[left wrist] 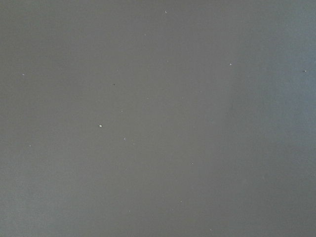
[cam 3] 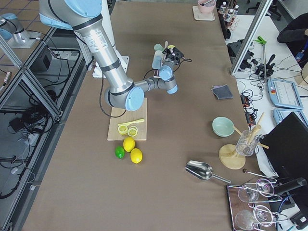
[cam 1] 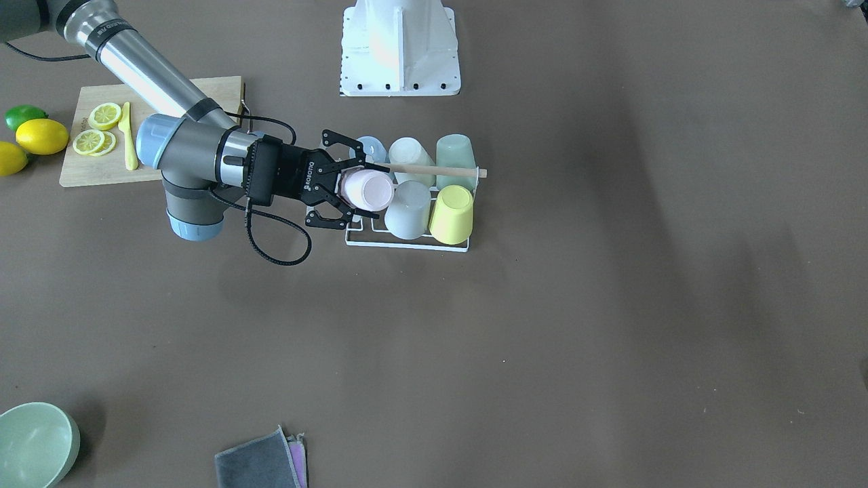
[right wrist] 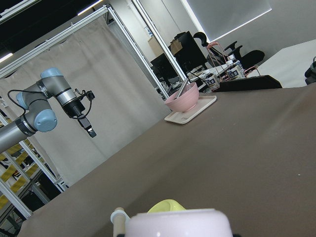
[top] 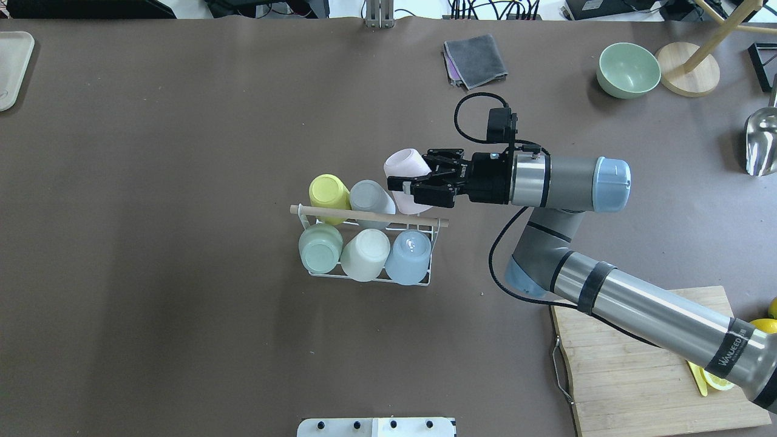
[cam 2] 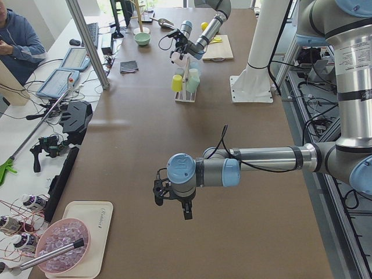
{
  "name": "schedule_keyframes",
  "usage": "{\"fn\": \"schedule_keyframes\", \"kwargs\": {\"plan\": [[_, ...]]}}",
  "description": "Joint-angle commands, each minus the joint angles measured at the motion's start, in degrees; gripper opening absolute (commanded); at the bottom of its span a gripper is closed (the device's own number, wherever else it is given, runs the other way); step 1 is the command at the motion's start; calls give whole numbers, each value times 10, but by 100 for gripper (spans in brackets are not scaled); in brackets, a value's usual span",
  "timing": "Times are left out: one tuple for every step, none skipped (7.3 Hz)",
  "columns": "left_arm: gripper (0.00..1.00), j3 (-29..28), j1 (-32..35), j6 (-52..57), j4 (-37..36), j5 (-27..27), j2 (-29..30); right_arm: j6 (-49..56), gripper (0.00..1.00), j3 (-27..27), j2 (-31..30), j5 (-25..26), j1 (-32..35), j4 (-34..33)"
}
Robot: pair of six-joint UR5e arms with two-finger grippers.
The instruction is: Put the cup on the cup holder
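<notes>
You get bright, even light from above in the fixed views, and the table (cam 1: pixel 610 305) carries only soft, broad shadows. The white robot base (cam 1: pixel 400 41) is washed out, and a small glare sits on the blue cup (top: pixel 410 246). The left wrist view is flat, dull grey. In the right wrist view the pink cup (right wrist: pixel 177 224) at the bottom edge is soft, and the bright panel (right wrist: pixel 227 15) glows.

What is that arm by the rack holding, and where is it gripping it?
The right gripper holds a pale pink cup, tilted bottom-up, its fingers clamping the side wall near the open end.
</notes>
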State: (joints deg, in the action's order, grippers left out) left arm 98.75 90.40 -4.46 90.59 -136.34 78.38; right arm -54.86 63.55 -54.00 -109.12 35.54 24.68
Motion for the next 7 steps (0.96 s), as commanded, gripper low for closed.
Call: {"fn": "schedule_keyframes", "kwargs": {"plan": [[98, 17, -1, 54, -2, 25, -1, -1, 0, -1, -1, 0, 0, 0], [98, 26, -3, 57, -2, 28, 2, 0, 0, -1, -1, 0, 0, 0], [98, 26, -5, 58, -2, 37, 5, 0, 0, -1, -1, 0, 0, 0], [98, 35, -9, 58, -2, 37, 7, 0, 0, -1, -1, 0, 0, 0], [98, 38, -8, 58, -2, 37, 2, 0, 0, -1, -1, 0, 0, 0], [98, 44, -2, 58, -2, 37, 0, -1, 0, -1, -1, 1, 0, 0], [98, 40, -1, 58, -2, 37, -7, -1, 0, -1, -2, 0, 0, 0]]}}
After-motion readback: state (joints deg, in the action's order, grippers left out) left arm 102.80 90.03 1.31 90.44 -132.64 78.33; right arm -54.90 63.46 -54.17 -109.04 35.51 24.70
